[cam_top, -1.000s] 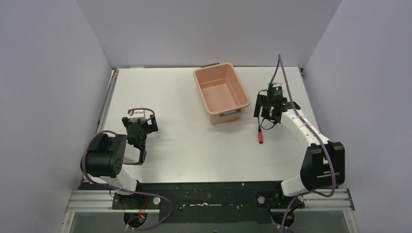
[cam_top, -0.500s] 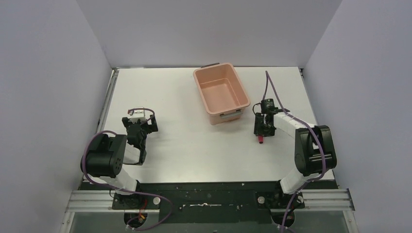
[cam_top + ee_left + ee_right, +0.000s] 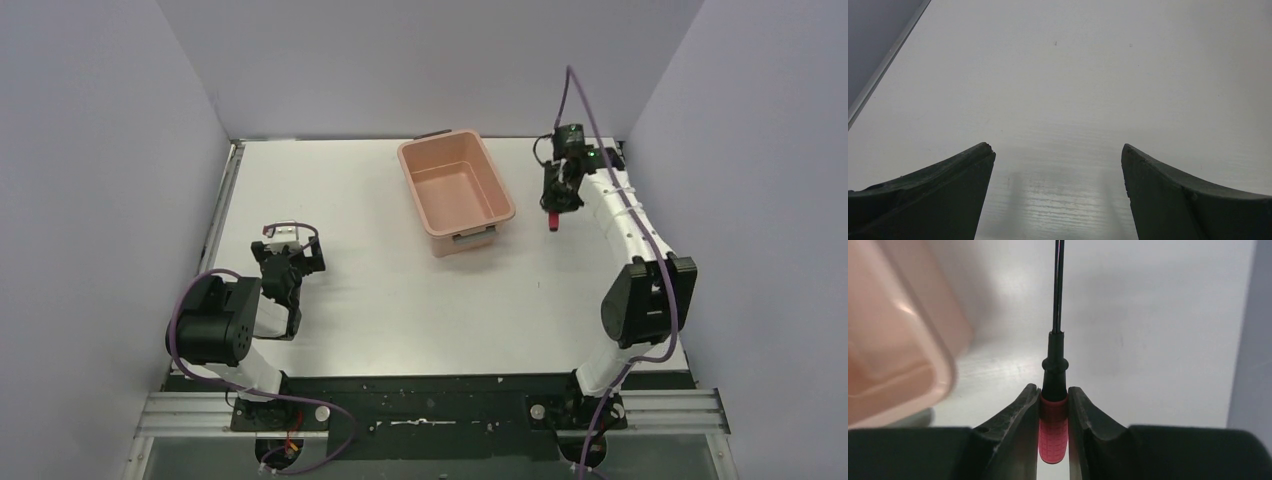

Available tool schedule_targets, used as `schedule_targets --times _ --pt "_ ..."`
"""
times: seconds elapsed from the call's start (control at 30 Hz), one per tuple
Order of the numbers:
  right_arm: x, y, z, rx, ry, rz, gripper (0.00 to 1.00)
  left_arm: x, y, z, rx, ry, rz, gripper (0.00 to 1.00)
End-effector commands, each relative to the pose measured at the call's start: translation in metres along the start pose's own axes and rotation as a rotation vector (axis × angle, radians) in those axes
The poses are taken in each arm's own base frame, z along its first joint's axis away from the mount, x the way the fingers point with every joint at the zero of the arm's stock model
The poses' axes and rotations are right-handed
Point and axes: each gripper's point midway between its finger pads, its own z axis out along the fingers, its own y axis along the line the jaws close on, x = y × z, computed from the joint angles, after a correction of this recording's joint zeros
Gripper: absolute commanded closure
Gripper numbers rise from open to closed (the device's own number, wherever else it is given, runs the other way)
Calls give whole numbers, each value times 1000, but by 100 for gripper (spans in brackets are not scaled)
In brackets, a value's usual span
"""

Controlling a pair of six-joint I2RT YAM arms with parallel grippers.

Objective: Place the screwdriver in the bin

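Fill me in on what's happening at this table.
The right gripper holds the screwdriver by its red handle, just right of the bin and not yet over it. The bin is empty, so the drop is not yet done. The left gripper is open over the bare table, taking no part.
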Motion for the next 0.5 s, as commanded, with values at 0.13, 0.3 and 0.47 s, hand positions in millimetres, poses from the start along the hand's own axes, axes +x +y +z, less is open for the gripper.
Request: schedule_targets --times 0.13,0.3,0.47 --pt "-93 -13 -140 -19 -206 51 100 -13 -3 3 12 -42 1 3" --pt "-123 3 -153 -102 -321 122 100 -13 -3 3 12 -42 1 3" --pt "-160 101 -178 -310 -560 70 100 -13 -2 3 12 -43 1 3"
